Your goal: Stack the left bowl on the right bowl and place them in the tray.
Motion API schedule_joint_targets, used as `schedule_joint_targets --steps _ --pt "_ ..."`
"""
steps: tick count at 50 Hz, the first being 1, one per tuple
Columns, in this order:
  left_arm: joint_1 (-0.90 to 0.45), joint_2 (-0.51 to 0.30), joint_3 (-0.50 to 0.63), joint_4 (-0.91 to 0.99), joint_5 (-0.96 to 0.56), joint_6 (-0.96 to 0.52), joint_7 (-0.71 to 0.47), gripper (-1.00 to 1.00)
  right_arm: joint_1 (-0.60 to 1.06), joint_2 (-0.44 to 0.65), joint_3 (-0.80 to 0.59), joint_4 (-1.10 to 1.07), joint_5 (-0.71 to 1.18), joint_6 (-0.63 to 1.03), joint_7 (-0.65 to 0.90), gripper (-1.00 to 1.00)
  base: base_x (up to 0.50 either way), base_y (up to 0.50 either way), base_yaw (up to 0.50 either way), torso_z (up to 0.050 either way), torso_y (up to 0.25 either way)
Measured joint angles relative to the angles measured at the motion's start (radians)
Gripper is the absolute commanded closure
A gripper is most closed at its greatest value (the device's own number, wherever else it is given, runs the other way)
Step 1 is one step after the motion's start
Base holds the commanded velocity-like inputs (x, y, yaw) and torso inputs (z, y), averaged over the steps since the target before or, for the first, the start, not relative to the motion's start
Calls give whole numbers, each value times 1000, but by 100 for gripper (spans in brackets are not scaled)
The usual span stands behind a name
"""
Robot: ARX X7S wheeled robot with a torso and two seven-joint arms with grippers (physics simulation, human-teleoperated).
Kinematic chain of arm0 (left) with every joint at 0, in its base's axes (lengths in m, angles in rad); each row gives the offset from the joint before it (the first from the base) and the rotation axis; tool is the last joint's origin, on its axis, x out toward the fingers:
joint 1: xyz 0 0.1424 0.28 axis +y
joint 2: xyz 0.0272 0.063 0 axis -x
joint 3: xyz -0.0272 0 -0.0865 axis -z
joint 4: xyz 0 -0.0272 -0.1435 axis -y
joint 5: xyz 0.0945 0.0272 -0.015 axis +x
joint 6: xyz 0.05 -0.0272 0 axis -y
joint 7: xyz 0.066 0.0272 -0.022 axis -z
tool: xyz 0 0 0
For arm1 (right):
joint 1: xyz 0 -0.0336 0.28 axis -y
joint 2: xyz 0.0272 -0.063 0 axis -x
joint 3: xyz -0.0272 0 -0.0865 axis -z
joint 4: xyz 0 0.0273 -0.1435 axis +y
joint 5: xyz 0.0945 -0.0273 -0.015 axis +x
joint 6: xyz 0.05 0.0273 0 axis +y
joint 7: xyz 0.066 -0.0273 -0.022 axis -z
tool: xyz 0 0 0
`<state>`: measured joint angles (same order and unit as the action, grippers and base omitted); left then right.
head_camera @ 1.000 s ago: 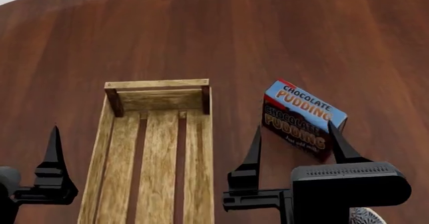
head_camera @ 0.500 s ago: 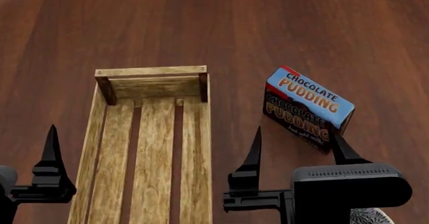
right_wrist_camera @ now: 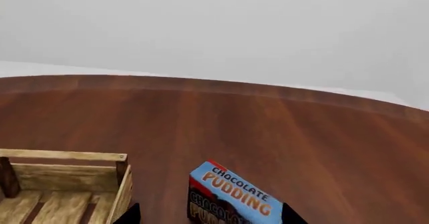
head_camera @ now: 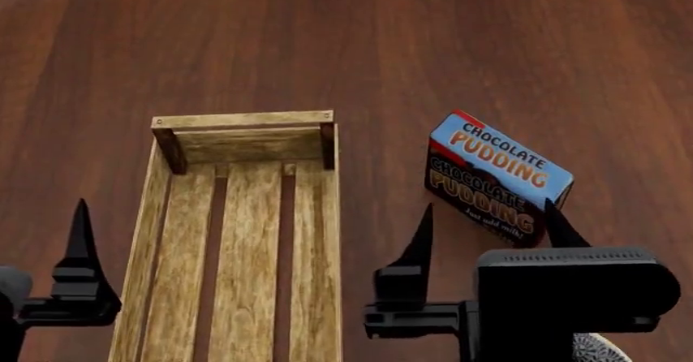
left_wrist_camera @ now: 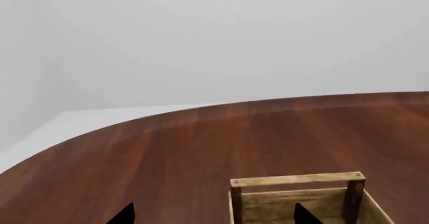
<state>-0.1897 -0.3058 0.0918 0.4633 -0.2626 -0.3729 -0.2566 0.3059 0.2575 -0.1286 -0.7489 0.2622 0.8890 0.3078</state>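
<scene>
The tray (head_camera: 243, 120) of pale weathered wood lies lengthwise on the dark wooden table, with nothing in it. Neither bowl shows clearly; a pale speckled curve (head_camera: 598, 351) peeks out under my right wrist, and I cannot tell what it is. My left gripper (left_wrist_camera: 213, 215) is open, its tips spanning the tray's (left_wrist_camera: 295, 180) far left corner post. In the head view only one of its fingers (head_camera: 79, 244) shows, left of the tray. My right gripper (head_camera: 488, 206) is open and holds nothing, right of the tray, its fingertips on either side of the pudding box.
A blue and brown chocolate pudding box (head_camera: 492, 171) lies tilted right of the tray, seen between my right gripper's (right_wrist_camera: 211, 215) tips as the same box (right_wrist_camera: 234, 194). The tray's right corner (right_wrist_camera: 120, 157) shows there too. The table's curved far edge (left_wrist_camera: 201, 108) meets a grey backdrop.
The head view has tipped downward, so the table's far edge has left it. My right gripper sits slightly higher and further right in that view. Tray and box have not moved.
</scene>
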Motion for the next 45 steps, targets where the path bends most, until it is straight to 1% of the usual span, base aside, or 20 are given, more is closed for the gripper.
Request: schedule_joint_targets --steps 7,10,13,17,20,22,26,34,45 --pt "-1 -8 -7 15 -4 -16 -9 -100 51 -27 57 -126 53 262 39 -100 0 0 0 0 0" --pt "-1 -11 -14 26 -11 -26 -13 -100 71 -31 98 -171 123 367 82 -100 0 0 0 0 0" --pt "-1 -15 -22 36 -20 -35 -15 -100 85 -16 151 -191 277 448 190 -100 0 0 0 0 0" --pt "0 -20 -34 51 -36 -48 -16 -100 107 23 208 -178 568 521 419 -100 0 0 0 0 0" --pt "2 -25 -43 64 -50 -58 -16 -100 112 51 240 -166 761 549 572 -100 0 0 0 0 0" --pt "3 -28 -49 72 -59 -65 -16 -100 108 65 257 -159 859 561 647 -100 0 0 0 0 0" --pt "5 -32 -58 84 -72 -74 -16 -100 85 82 277 -150 969 573 732 -100 0 0 0 0 0" --pt "6 -39 -72 101 -92 -90 -19 -100 39 101 279 -119 1061 575 798 -100 0 0 0 0 0" --pt "8 -44 -78 108 -104 -96 -23 -100 19 108 248 -44 1120 575 820 -100 0 0 0 0 0"
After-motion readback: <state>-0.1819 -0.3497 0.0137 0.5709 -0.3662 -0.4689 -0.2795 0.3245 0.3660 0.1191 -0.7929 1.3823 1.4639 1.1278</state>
